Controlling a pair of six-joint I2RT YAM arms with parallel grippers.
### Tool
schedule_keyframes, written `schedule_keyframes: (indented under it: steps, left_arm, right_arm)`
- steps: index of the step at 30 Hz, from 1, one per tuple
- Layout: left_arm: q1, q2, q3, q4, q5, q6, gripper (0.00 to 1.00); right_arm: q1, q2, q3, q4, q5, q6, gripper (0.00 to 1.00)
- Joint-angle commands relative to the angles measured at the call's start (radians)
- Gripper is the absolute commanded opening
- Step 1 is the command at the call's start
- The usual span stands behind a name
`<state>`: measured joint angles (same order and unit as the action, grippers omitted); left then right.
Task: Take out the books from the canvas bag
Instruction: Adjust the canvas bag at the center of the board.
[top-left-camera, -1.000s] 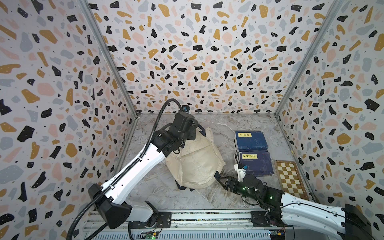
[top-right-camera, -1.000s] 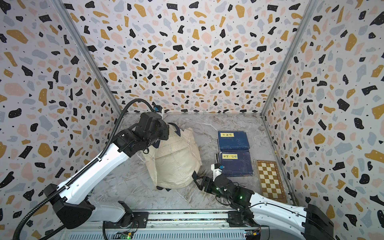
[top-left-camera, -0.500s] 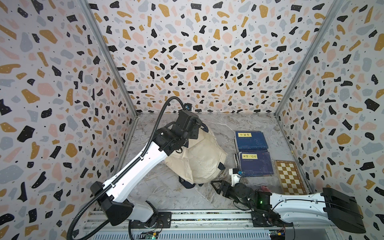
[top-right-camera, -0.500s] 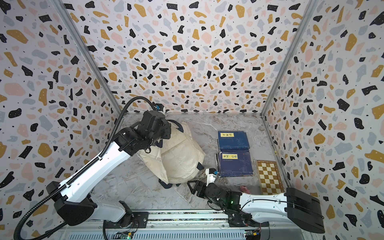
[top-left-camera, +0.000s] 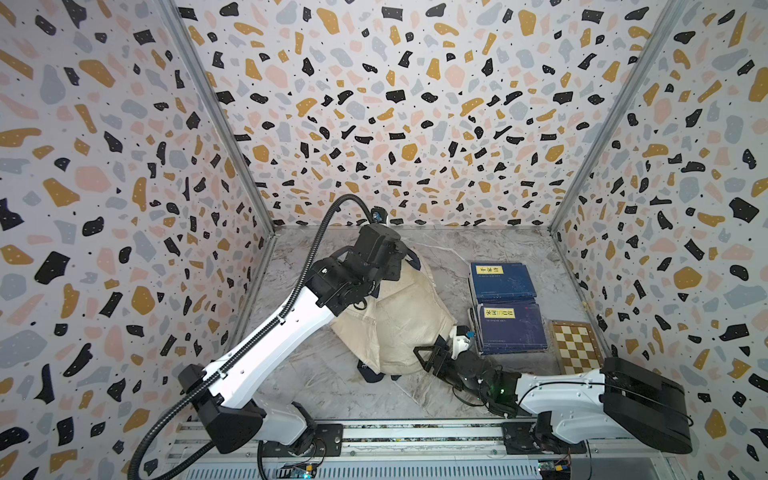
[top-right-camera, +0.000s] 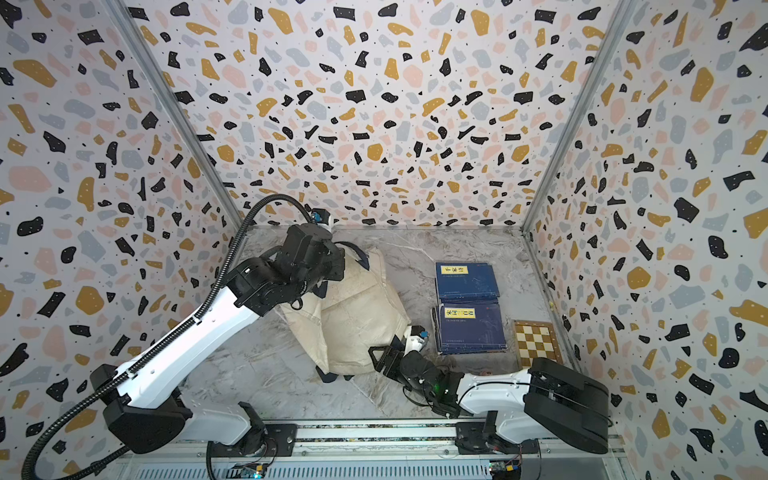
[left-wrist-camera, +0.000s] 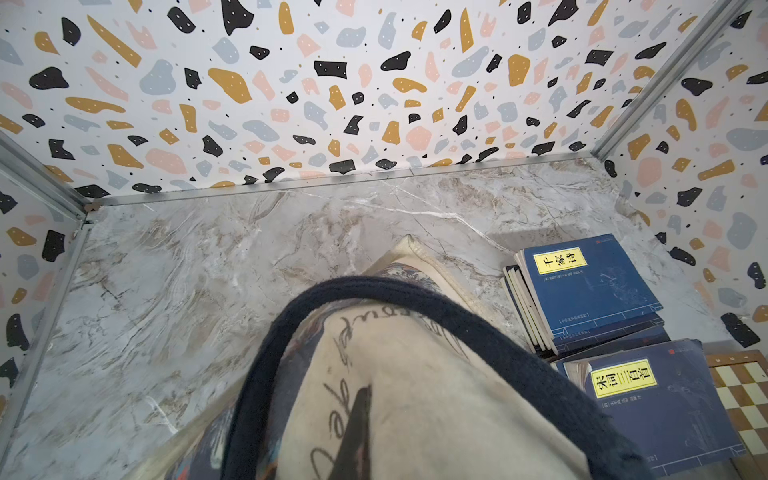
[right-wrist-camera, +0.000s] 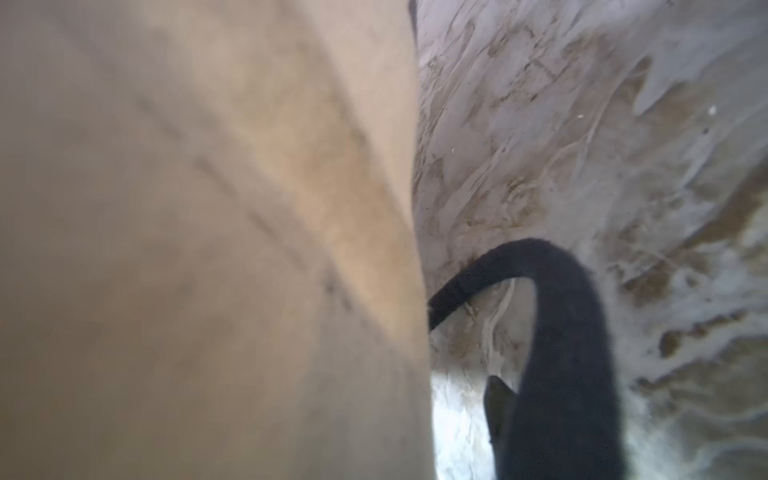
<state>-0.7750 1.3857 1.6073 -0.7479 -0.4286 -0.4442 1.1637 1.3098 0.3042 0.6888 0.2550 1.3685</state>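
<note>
Both top views: canvas bag (top-left-camera: 399, 328) just beside right pincer (top-left-camera: 431, 355).

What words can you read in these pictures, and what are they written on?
"千家诗": on the farther navy book.
"宋词三百首": on the nearer navy book.
Black curly handwriting on the canvas bag: only bits show, cannot be read.
Small print on both books' covers: too small to read.
</note>
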Motion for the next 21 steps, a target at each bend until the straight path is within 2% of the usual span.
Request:
schedule_keyframes:
  steps: [1,9,14,21]
  left_arm:
    - [-0.012,-0.047,0.0,0.065,-0.007,-0.028,0.0]
    - [-0.017,-0.066,-0.044,0.094,0.014,-0.037,0.0]
    - [-0.017,-0.093,-0.108,0.136,0.024,-0.029,0.0]
    - [-0.017,-0.13,-0.176,0.179,-0.013,0.002,0.0]
  right_arm:
    - [-0.01,0.026,0.021,0.069,0.007,-0.006,0.7]
    - [-0.042,0.099,0.038,0.132,-0.033,-0.031,0.23]
    - [-0.062,0.083,0.02,0.145,-0.057,-0.046,0.0]
    - [-0.072,-0.004,0.024,0.07,-0.053,-0.088,0.0]
